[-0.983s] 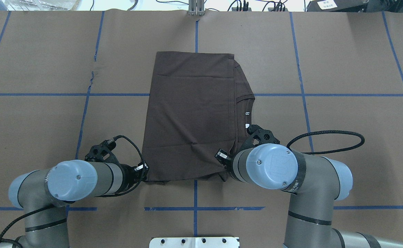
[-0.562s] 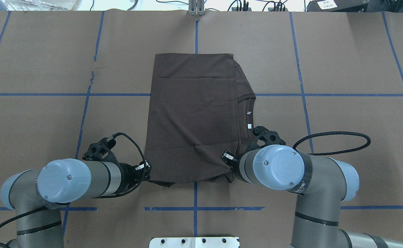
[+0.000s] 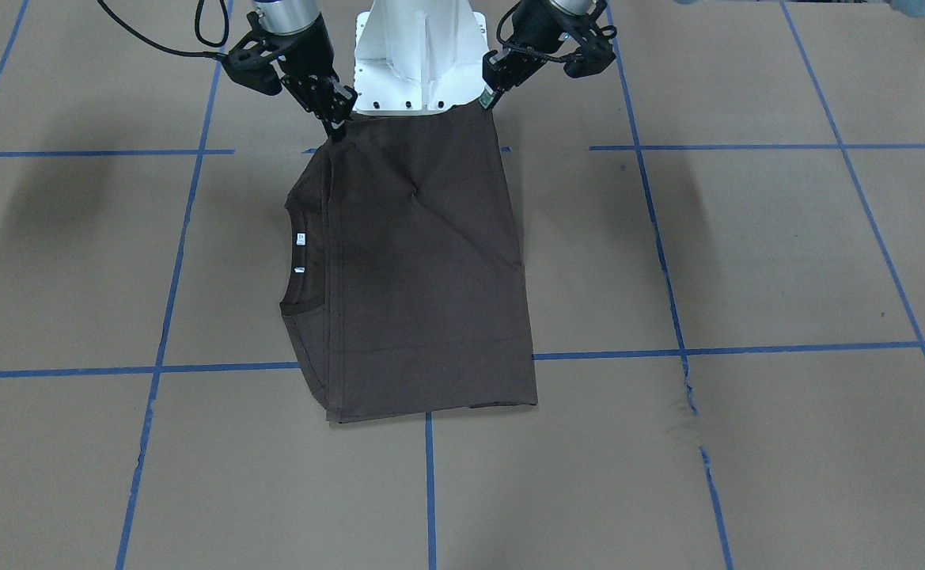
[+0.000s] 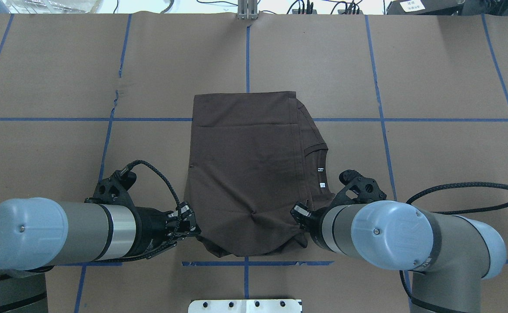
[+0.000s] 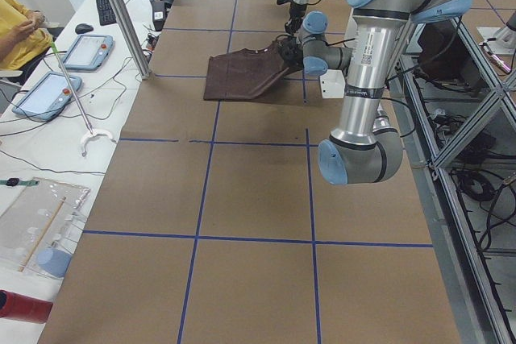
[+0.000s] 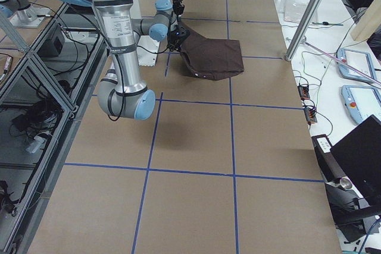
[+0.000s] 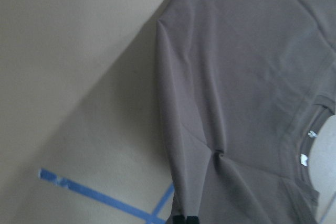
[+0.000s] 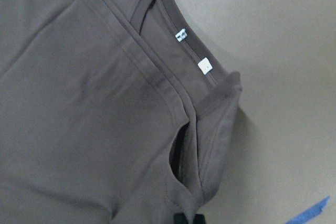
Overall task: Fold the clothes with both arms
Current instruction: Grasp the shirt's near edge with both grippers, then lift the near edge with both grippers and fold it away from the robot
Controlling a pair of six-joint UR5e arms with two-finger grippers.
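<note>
**A:** 2 grippers, both clamped on cloth. You've got the left gripper (image 4: 191, 226) pinching the near left corner of the T-shirt (image 4: 249, 165), fingers closed on the fabric.

**B:** Right gripper (image 4: 299, 214)?

**A:** Same, closed on the near right corner, on the collar (image 4: 317, 150) side. Your front camera shows both corners raised off the table (image 4: 432, 78), with the near edge stretched between the 2 grippers just in front of the white pedestal (image 3: 418, 47).

**B:** Where does the shirt sit?

**A:** Centre of the table, folded into a tall rectangle. You can see the far part lying flat on the brown paper, crossing a blue tape line (image 4: 84, 119). The collar and 2 white neck tags (image 4: 320, 169) are on the robot's right. In your overhead view the near edge sags in the middle, with a small pucker between the grippers.

**B:** Arms?

**A:** Left arm (image 4: 84, 234) and right arm (image 4: 388, 234) are low, reaching in from either side.
</note>
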